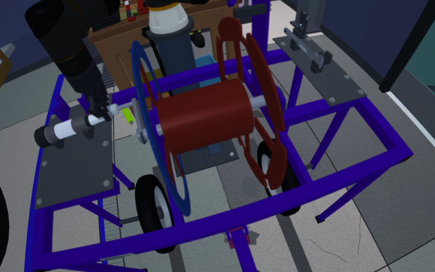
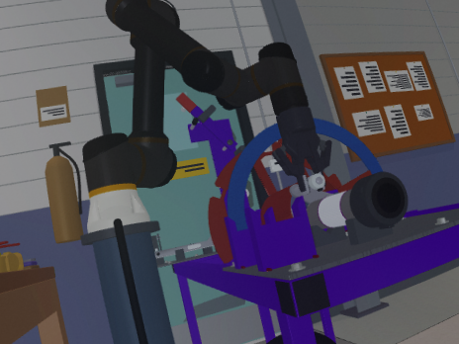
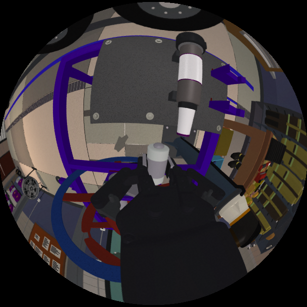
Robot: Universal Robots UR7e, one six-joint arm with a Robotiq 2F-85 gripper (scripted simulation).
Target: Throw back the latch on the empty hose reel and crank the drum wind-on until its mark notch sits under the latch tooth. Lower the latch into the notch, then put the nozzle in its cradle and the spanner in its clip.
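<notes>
I grip the crank handle [image 3: 157, 164] in my closed gripper [image 1: 103, 112] [image 2: 302, 174] [image 3: 157, 174]. The handle is a pale cylinder on a grey crank arm [image 1: 138, 120] at the left end of the reel's axle. The red drum [image 1: 205, 115] sits between a blue flange [image 1: 154, 134] and a red flange [image 1: 266, 106]. The nozzle [image 1: 65, 128] [image 2: 361, 202] [image 3: 187, 86] lies on black supports on the left grey plate, just beyond the handle. The spanner [image 1: 303, 48] lies on the right grey plate. The latch [image 2: 200, 116] stands raised on the blue post behind the reel.
The blue tube frame [image 1: 224, 221] surrounds the reel, with two black wheels [image 1: 154, 208] below. My arm's pedestal [image 1: 173, 48] stands behind the reel. A brown bench [image 1: 109, 41] stands further back. A fire extinguisher [image 2: 62, 197] hangs on the wall.
</notes>
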